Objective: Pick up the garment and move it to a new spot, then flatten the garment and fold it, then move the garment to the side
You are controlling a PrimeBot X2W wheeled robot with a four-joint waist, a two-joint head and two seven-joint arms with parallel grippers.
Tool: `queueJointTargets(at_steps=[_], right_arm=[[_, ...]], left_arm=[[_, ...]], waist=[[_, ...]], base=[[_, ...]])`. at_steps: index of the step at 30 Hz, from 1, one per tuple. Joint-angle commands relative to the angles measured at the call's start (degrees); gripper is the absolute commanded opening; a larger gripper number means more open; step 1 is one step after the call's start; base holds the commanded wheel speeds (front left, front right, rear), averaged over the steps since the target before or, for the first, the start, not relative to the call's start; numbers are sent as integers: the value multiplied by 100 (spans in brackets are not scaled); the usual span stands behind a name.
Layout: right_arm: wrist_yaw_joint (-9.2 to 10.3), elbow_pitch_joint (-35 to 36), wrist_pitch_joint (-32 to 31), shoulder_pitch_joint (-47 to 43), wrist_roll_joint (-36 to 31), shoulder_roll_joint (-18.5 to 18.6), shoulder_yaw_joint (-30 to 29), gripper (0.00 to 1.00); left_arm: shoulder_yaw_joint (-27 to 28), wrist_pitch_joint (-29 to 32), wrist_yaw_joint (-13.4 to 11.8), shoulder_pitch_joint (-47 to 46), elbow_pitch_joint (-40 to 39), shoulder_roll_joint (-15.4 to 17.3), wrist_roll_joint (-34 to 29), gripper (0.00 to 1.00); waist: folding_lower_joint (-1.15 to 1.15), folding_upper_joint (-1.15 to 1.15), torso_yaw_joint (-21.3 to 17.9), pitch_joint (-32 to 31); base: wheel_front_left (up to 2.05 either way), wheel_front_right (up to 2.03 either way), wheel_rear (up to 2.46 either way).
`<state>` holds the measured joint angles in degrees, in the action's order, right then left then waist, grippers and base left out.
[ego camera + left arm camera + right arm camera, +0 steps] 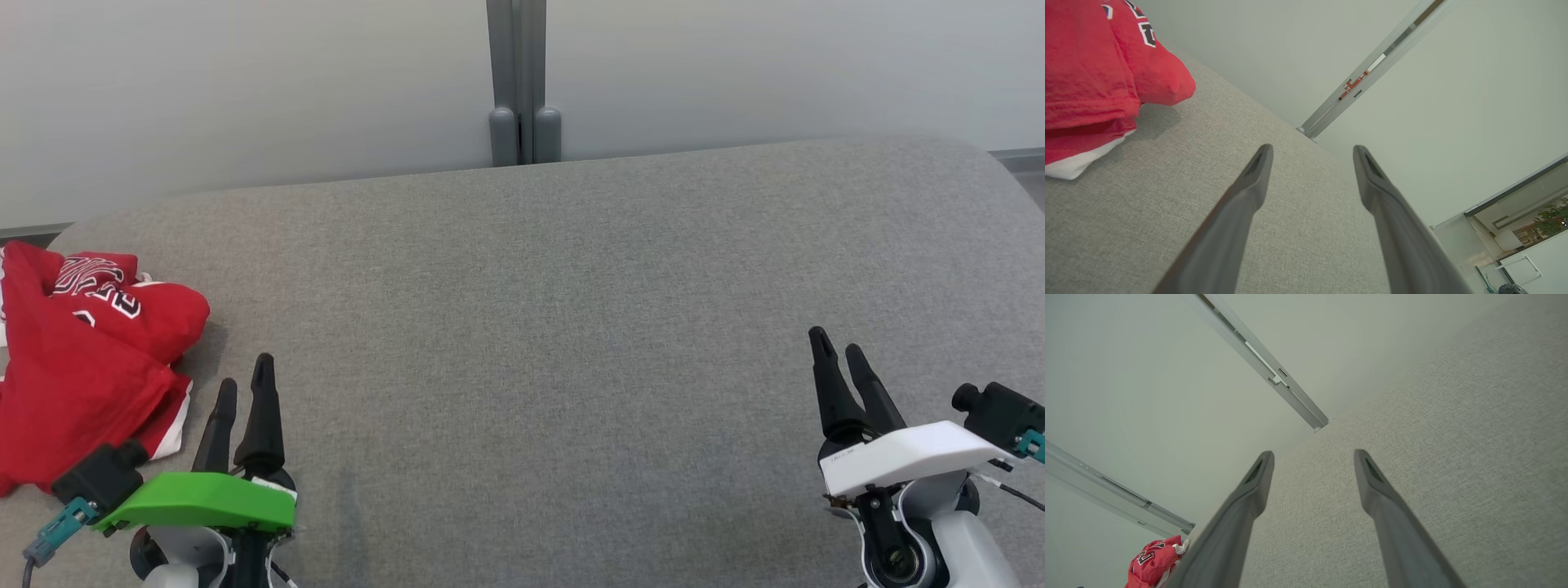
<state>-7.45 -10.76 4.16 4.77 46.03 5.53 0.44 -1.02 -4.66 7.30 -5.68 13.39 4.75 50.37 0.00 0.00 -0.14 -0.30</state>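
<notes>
Red jersey crumpled at the left edge of the grey surface

Red fabric with white trim and black-and-white lettering, the jersey [82, 367] lies bunched in a loose heap, folded over itself, with one white-edged hem turned out near the front. It sits at the far left of the grey woven surface [531, 310], with part of it running past the left edge of the head view. In the left wrist view the jersey [1086, 73] fills the upper left corner, casting a soft shadow on the weave.

Just beside the jersey, apart from it, the left gripper [245, 371] hangs with its fingers spread and nothing between them [1312, 148]. The right gripper [834, 341] is well apart at the other side, likewise spread and empty [1313, 452]. A pale wall [245, 82] with a grey post [522, 82] stands behind.
</notes>
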Motion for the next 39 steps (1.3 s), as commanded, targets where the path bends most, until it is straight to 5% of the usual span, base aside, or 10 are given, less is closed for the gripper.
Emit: queueJointTargets(at_steps=[1,39], right_arm=[[-3,81,70,29,-211,47,22,100],[-4,-58,564,-39,-2426,-7,181,100]], left_arm=[[-16,-59,-9,-171,-38,66,-202,100],[-222,-628,-98,-249,582,81,-2474,100]], waist=[[0,0,2,0],[0,0,-4,-16]], base=[[0,0,0],[0,0,0]])
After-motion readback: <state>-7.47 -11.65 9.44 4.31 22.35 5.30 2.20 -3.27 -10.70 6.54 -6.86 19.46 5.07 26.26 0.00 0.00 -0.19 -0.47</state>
